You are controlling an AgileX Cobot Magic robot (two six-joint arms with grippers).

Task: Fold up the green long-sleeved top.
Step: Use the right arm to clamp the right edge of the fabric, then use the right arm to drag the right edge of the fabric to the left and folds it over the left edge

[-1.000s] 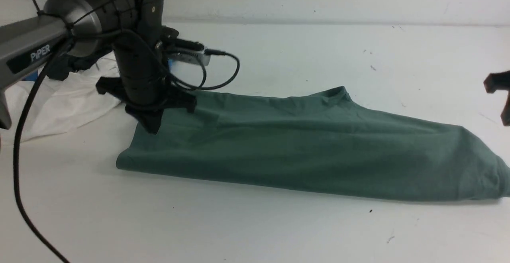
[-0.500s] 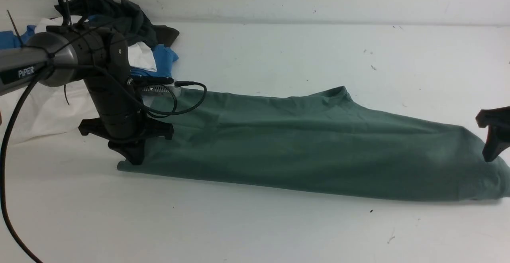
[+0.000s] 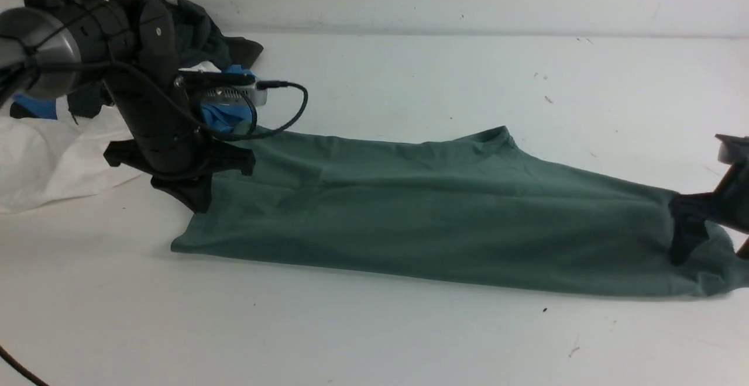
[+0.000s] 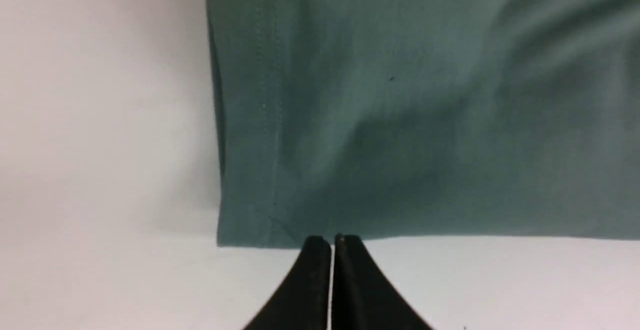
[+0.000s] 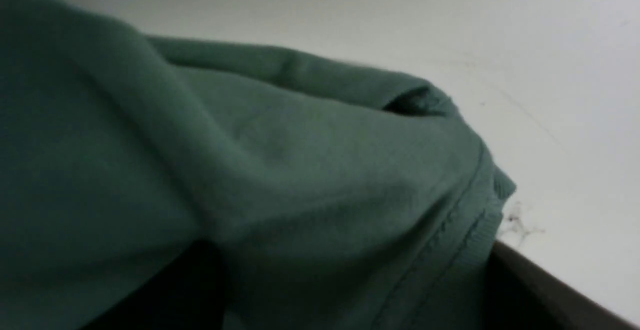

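Green long-sleeved top [image 3: 445, 216], right jaws now astride its end, left jaws higher.

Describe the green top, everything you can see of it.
The green top is a muted sage knit that looks like cotton. It is folded into a long band and lies flat and lightly creased across the table. Its left end has a stitched hem and its right end a stitched edge. No logo shows. The right gripper is open and straddles the right end, with fabric between its fingers. The left gripper is shut at the hem corner; contact is unclear.
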